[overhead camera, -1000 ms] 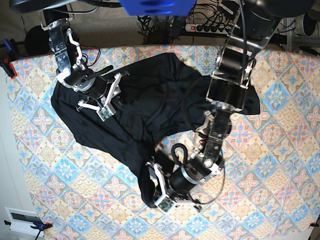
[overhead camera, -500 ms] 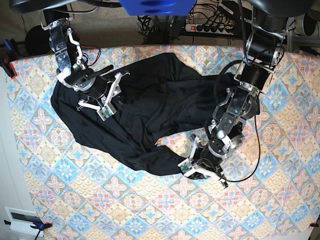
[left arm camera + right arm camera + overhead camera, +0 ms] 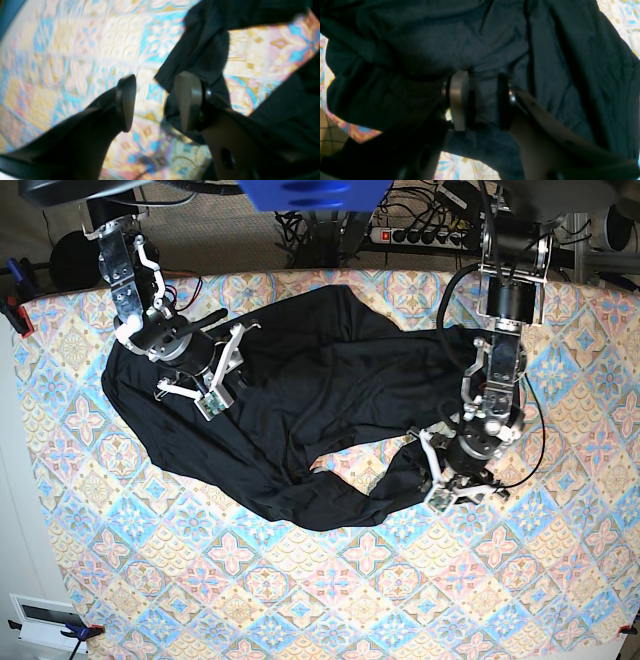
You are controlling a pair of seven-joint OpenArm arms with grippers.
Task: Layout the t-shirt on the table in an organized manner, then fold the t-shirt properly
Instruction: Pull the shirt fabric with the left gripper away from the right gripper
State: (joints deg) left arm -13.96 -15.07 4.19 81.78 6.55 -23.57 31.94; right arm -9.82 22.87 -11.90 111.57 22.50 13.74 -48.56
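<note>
The black t-shirt (image 3: 300,390) lies crumpled across the table (image 3: 300,600), from the far left toward the right. My left gripper (image 3: 432,473) stands open just above the shirt's right lower end. In the left wrist view its fingers (image 3: 126,102) are wide apart over the patterned cloth (image 3: 75,50). A flap of the shirt (image 3: 200,45) lies beside the right-hand finger, with nothing between the two. My right gripper (image 3: 213,385) sits over the shirt's left part. In its own view the jaws (image 3: 481,100) stand apart and open, with black fabric (image 3: 420,37) beneath them.
A power strip with cables (image 3: 420,235) lies beyond the table's far edge. Red clamps (image 3: 15,310) hold the cloth at the left corner. A white box (image 3: 45,620) sits off the table at the lower left.
My left gripper dragged the shirt's lower end from the front middle to the right, then opened and released it. The shirt is now more spread out. The right arm stayed still.
</note>
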